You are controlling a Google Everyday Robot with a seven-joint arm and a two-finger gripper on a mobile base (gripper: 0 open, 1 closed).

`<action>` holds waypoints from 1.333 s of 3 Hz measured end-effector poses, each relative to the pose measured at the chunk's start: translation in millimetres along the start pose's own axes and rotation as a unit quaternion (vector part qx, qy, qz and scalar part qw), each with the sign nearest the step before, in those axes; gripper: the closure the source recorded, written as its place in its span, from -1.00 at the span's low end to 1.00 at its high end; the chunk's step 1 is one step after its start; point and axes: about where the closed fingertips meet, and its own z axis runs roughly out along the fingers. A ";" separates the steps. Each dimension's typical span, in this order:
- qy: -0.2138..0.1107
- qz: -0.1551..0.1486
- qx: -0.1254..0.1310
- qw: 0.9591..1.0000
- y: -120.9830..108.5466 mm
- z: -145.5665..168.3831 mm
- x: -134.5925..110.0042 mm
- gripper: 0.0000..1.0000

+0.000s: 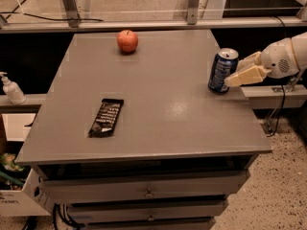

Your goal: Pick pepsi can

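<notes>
You can't tell whether the pincer (234, 74), at the bench's (168, 109) right side, touches the can (220, 70); its arm is cut off.
</notes>
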 end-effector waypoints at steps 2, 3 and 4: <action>0.016 0.013 -0.039 0.999 27.8 0.1 15.1 0.34; 0.021 0.012 -0.053 0.998 34.4 1.2 17.6 -0.12; 0.023 0.009 -0.060 0.998 36.9 0.9 17.9 -0.57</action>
